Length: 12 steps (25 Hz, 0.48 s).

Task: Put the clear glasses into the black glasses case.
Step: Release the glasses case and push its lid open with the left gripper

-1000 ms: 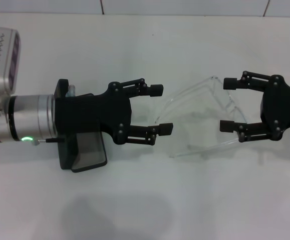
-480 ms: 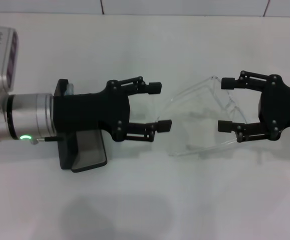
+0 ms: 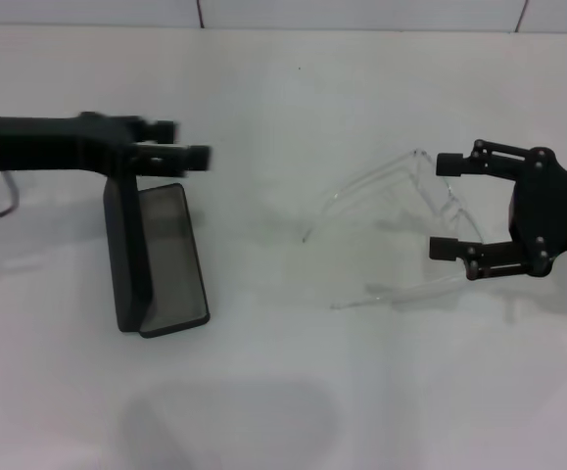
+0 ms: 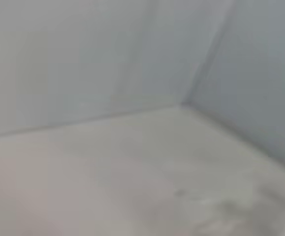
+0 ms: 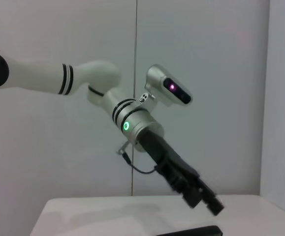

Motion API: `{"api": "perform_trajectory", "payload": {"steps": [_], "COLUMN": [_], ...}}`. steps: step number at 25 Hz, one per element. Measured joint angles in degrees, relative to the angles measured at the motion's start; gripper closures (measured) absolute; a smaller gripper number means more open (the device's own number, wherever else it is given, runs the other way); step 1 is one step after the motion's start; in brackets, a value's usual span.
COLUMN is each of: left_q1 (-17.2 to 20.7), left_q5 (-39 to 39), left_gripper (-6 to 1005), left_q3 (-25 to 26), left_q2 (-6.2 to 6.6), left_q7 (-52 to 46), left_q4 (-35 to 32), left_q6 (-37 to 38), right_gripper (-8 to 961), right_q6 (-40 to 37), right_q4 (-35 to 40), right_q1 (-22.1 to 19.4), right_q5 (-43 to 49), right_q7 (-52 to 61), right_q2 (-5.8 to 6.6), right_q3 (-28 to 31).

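Glasses are still lying outside the open case below our left gripper, whose jaw state we're failing to read, while our spread, empty right gripper is flanking their lens.

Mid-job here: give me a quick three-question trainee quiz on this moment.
1. True or false: the transparent plastic clear glasses already lie inside the open black hinged glasses case.
2. Which gripper is nearest the glasses? A. left gripper B. right gripper
3. Fill in: the right gripper's fingers are ____.

Key: 1 false, they lie on the white table apart from the case; 2 B; 3 open.
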<state>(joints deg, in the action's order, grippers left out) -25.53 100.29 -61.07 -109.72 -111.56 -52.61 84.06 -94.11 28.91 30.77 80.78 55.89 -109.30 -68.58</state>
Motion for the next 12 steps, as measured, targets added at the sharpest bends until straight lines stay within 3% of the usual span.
{"api": "perform_trajectory", "payload": {"steps": [4, 12], "left_q1": [2.37, 5.22], "left_q5": [12.53, 18.60], "left_gripper": [124, 125], "left_q3": [4.35, 4.52], "left_q2": [-2.77, -4.97], "left_q7": [-9.70, -15.54], "left_q4": [-8.98, -14.81], "left_q6": [0.31, 0.51], "right_gripper": [70, 69], "right_q6": [-0.02, -0.02], "right_q4": [0.02, 0.09], "right_q1": [0.01, -0.06], "right_q5": [0.58, 0.66], "right_q7": [0.01, 0.06], "right_q2": [-0.04, 0.01], "right_q3": [0.08, -0.17]}}
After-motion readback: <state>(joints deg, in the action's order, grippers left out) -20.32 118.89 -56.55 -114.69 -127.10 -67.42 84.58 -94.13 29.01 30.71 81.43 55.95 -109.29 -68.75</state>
